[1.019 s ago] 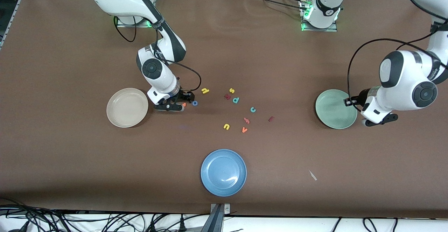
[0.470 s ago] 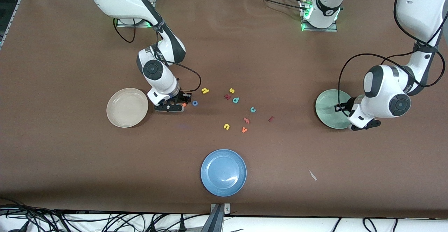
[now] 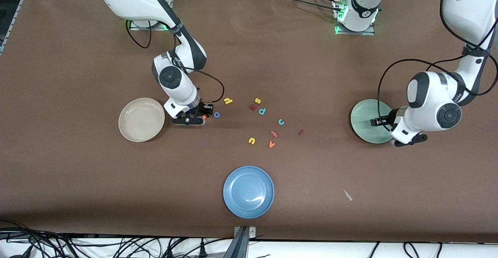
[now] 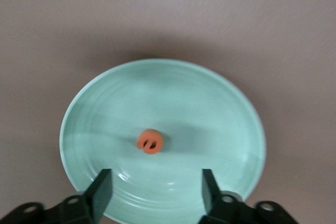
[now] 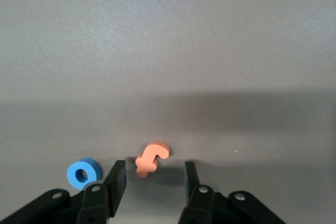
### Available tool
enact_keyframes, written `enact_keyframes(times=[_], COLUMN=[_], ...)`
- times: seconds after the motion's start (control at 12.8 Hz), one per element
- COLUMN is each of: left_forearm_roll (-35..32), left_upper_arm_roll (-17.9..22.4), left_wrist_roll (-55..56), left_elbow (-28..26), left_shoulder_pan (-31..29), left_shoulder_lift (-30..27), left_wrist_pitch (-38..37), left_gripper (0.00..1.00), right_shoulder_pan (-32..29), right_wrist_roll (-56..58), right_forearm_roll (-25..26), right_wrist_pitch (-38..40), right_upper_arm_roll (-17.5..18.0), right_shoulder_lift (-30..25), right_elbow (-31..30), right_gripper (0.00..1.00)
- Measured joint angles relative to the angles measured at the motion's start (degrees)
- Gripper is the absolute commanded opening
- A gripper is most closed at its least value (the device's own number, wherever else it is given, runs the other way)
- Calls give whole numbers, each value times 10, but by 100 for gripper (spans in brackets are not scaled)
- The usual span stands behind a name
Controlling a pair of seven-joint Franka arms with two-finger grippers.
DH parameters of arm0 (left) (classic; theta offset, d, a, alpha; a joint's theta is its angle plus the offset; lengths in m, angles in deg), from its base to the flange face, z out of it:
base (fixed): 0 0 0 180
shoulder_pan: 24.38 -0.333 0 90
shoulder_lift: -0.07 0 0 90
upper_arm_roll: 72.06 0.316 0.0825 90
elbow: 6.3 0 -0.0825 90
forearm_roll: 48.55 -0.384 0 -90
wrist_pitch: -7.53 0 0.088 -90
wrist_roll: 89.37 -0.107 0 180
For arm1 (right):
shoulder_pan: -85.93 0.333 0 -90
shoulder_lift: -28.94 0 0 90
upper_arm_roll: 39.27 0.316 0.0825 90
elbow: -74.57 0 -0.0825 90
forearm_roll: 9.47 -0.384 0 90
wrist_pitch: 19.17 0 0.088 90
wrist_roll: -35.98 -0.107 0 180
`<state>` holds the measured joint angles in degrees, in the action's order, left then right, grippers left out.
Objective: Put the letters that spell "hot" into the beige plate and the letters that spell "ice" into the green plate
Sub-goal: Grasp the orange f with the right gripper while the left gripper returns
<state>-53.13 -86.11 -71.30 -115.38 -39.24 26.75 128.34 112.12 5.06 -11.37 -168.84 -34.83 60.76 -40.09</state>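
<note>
Orange e [image 4: 150,141] in green plate [image 4: 220,108], left hand [image 4: 156,192] wide; right hand [image 5: 152,182] astride orange t [image 5: 151,158].

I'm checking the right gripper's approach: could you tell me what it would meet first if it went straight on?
Most likely the orange t, lying just ahead between the right gripper's open fingers; depth is unclear.

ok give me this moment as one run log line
left gripper: open over green plate, orange e in plate | right gripper: open around orange t beside blue o | beige plate: no letters
</note>
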Motion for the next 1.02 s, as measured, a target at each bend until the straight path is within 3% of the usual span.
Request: enact_keyframes(times=[0.39,0.55,0.78,1.02], left_forearm_roll=[0,0,0,0], left_upper_arm_roll=[-87,-125,-191,-206], left_wrist_roll=[205,314,459,572], left_elbow=[17,17,17,17], left_shoulder_pan=[19,21,27,84], left_shoulder_lift=[-17,-17,-17,-8], left_wrist_pitch=[-1,-1,-1,14], left_gripper=[100,100,99,94], right_shoulder_pan=[2,2,2,2], right_wrist_roll=[0,0,0,0], right_forearm_roll=[8,9,11,11], right_wrist_pitch=[-2,-7,-8,-8], right_upper_arm_roll=[0,0,-2,-2], right_shoulder_lift=[8,10,10,10], right_elbow=[4,5,6,7], right_gripper=[48,33,19,6])
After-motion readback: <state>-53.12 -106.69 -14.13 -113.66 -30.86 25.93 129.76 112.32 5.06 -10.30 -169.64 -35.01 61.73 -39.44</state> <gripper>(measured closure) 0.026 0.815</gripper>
